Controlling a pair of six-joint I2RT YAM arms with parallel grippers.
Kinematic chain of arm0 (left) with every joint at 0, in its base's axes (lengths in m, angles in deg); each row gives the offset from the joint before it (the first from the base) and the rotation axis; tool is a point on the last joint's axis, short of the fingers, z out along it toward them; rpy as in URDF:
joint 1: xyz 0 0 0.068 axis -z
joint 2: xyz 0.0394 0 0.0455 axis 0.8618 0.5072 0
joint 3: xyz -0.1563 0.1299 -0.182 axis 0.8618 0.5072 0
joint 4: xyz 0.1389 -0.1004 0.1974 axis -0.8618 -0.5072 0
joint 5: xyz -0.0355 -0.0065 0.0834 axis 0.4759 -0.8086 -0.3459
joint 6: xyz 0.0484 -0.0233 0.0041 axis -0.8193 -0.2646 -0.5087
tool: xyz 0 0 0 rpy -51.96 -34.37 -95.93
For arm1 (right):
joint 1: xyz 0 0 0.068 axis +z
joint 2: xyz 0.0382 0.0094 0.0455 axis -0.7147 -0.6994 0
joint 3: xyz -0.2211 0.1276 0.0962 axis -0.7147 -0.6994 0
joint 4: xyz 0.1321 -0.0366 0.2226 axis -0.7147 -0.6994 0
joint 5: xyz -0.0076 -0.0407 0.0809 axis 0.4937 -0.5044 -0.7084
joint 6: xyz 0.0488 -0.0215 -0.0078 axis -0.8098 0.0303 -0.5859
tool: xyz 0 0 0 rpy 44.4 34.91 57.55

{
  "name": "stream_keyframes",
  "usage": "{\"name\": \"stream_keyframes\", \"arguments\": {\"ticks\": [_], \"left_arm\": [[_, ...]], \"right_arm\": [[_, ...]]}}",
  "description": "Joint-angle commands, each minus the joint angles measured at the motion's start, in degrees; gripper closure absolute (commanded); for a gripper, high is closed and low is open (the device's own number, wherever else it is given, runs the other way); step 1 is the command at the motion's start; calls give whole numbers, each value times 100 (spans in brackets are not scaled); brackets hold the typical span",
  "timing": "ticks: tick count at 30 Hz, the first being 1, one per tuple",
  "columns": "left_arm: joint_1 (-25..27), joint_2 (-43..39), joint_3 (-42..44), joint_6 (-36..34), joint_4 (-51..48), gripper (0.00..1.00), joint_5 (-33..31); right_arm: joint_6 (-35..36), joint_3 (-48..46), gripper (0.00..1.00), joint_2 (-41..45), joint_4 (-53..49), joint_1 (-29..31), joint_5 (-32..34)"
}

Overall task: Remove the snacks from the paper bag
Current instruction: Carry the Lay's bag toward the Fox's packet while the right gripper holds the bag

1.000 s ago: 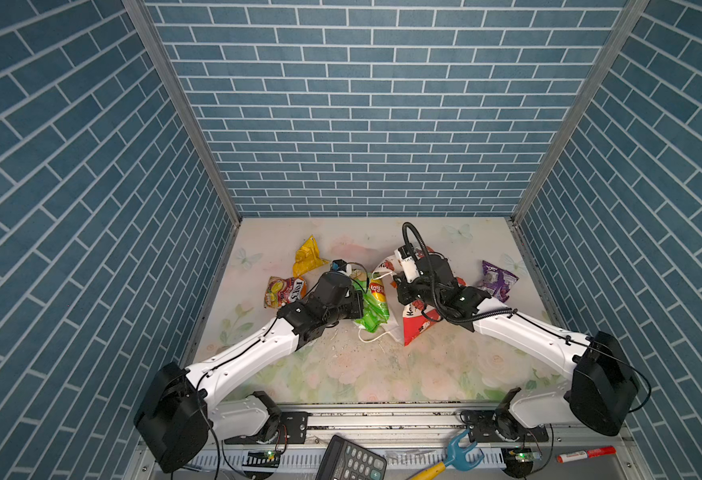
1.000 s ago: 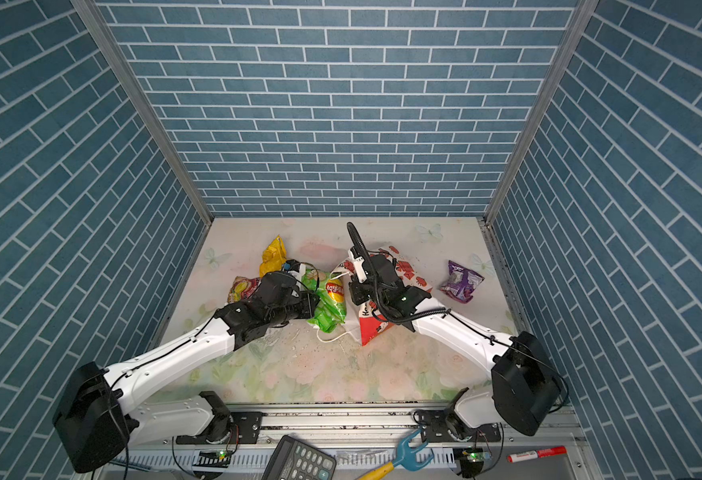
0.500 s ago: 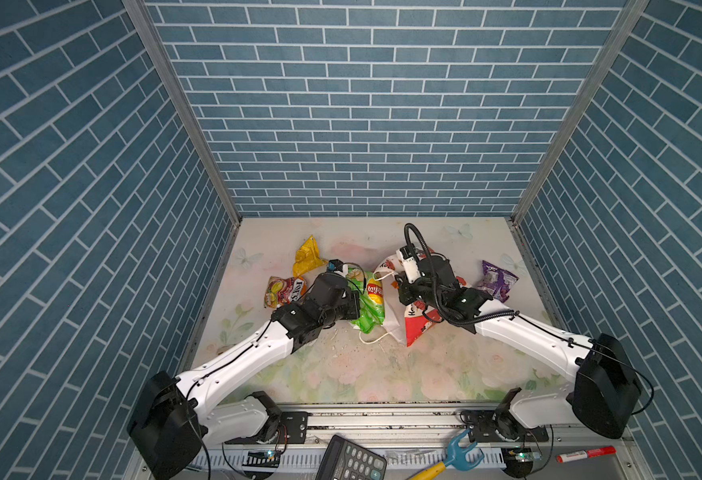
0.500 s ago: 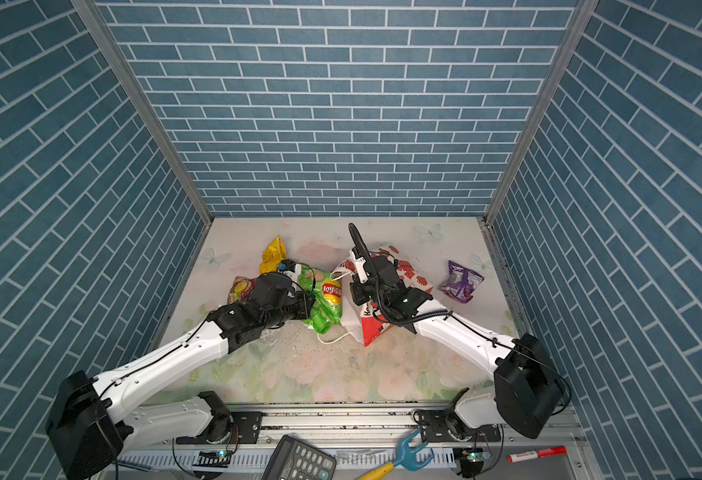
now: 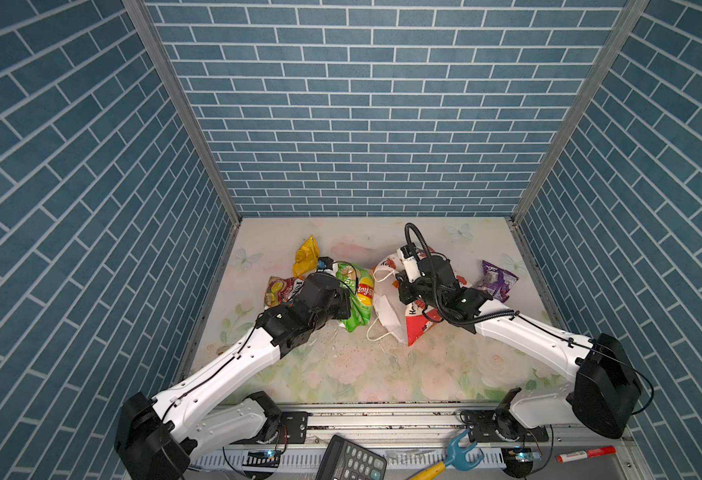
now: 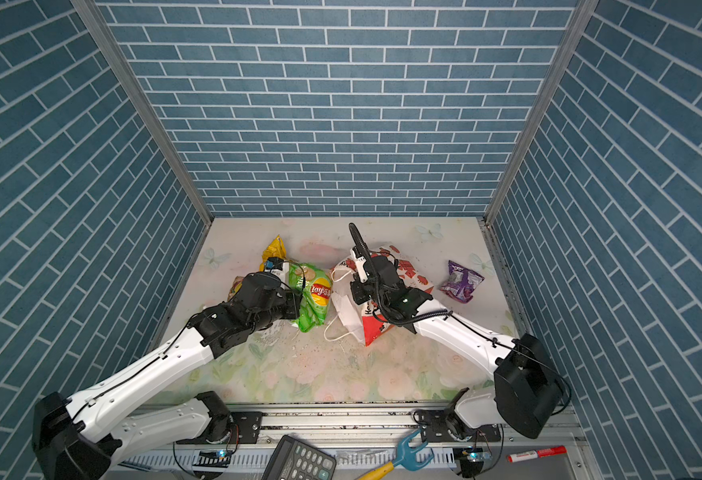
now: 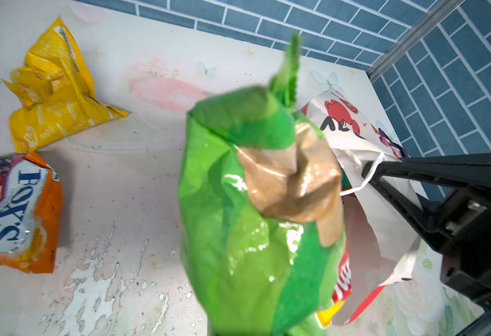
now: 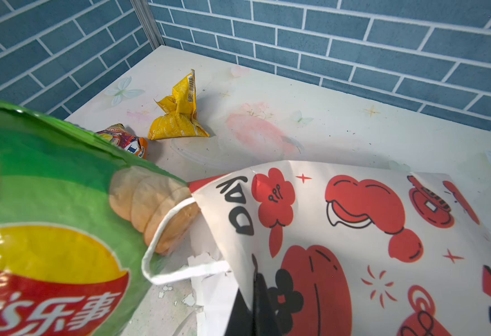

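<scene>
My left gripper (image 5: 341,305) is shut on a green Lay's packet (image 5: 358,296), which hangs just clear of the paper bag's mouth; the packet (image 7: 253,203) hides the fingertips. The white and red paper bag (image 5: 391,309) lies on its side at mid-table, and my right gripper (image 5: 403,291) is shut on its upper edge (image 8: 355,232), one dark finger (image 8: 257,314) under the paper. Out on the table lie a yellow packet (image 5: 307,255), an orange Fox's packet (image 7: 14,209) and, right of the bag, a purple packet (image 5: 495,280). The bag's inside is hidden.
Blue brick walls close the table on three sides. The bag's white cord handles (image 8: 180,270) trail toward the green packet. On the front rail lie a calculator (image 5: 349,459), a blue and yellow tool (image 5: 453,455) and a red marker (image 5: 586,454).
My left gripper has carried the green packet a little to the left and up, away from the bag's mouth. The right gripper and the bag have stayed in place.
</scene>
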Motion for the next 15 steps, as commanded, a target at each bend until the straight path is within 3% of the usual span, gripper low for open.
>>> {"name": "stream_keyframes", "arguments": {"ticks": [1,15], "left_arm": [[-108,-196,-234,-169,-118,100,-576],[-140,-503,-296,-226,-512,100,-662]], "right_arm": [[225,-144,100,133,-134,-9,217],[243,-38,100,72,-286,-10,266]]}}
